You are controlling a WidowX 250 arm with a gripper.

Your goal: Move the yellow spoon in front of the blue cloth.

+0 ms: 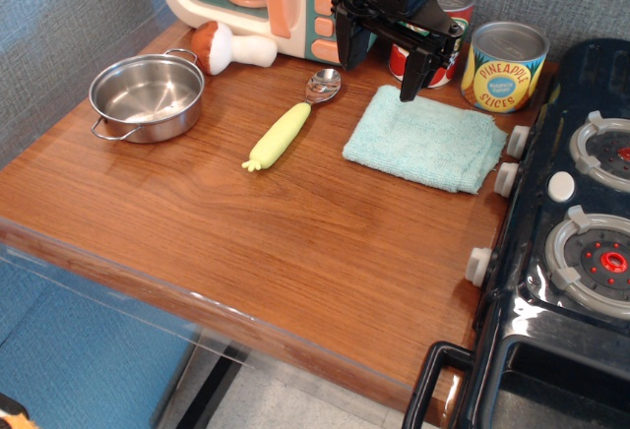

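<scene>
The yellow spoon lies flat on the wooden table, its silver bowl pointing back toward the toy microwave and its pale yellow-green handle pointing toward the front left. The blue cloth lies folded to the right of the spoon, a short gap apart. My black gripper hangs open and empty above the back edge of the table, between the spoon's bowl and the cloth's back left corner. One fingertip is over the cloth's back edge.
A steel pot sits at the left. A brown-capped mushroom toy lies by the toy microwave. A pineapple can and a red can stand behind the cloth. A toy stove borders the right.
</scene>
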